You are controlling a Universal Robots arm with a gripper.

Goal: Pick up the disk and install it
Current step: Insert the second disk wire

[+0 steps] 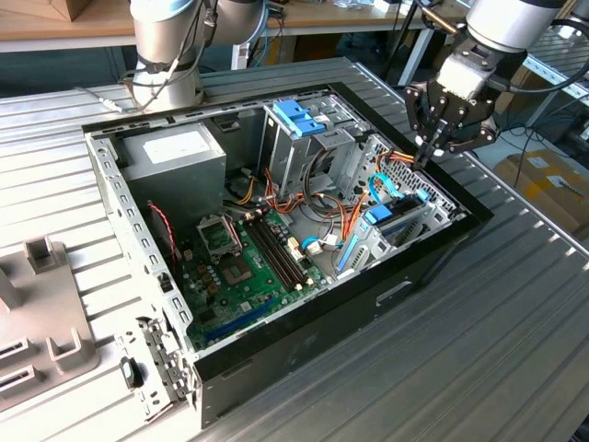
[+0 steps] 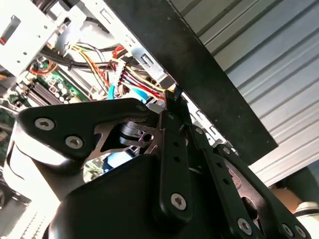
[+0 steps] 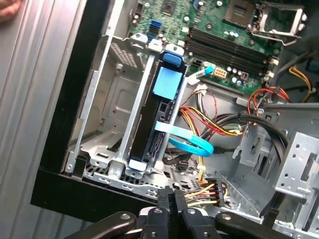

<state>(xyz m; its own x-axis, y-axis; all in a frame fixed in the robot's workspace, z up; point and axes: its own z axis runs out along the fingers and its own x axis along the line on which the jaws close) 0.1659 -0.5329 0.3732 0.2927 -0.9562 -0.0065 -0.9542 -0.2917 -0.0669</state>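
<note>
Lying across the foreground of the exterior view, the ribbed metal tabletop (image 1: 479,350) carries an open black computer case (image 1: 304,354) with its side panel off. On the lower left of the frame a grey fixture block (image 1: 46,322) rests on the same surface. Inside the case, the green motherboard (image 1: 244,272) fills the lower middle. Just to its right, in the drive bay against the case's right-hand wall, sits the disk (image 1: 398,221), standing on edge in its light-blue frame; in the first wrist view the disk (image 3: 158,119) shows as a dark slab whose long axis runs along the black case wall, a blue tab at its motherboard end. A light-blue cable (image 3: 189,144) loops beside it, near orange and yellow wires (image 3: 209,124). Above the bay, at the upper right of the exterior view, the gripper (image 1: 429,147) hangs over the case rim, its jaws closed on some wires, apart from the disk. Farther back stand a metal cage with a blue top (image 1: 299,120), a grey box with a white sticker (image 1: 175,152) and the arm's base (image 1: 170,55).
</note>
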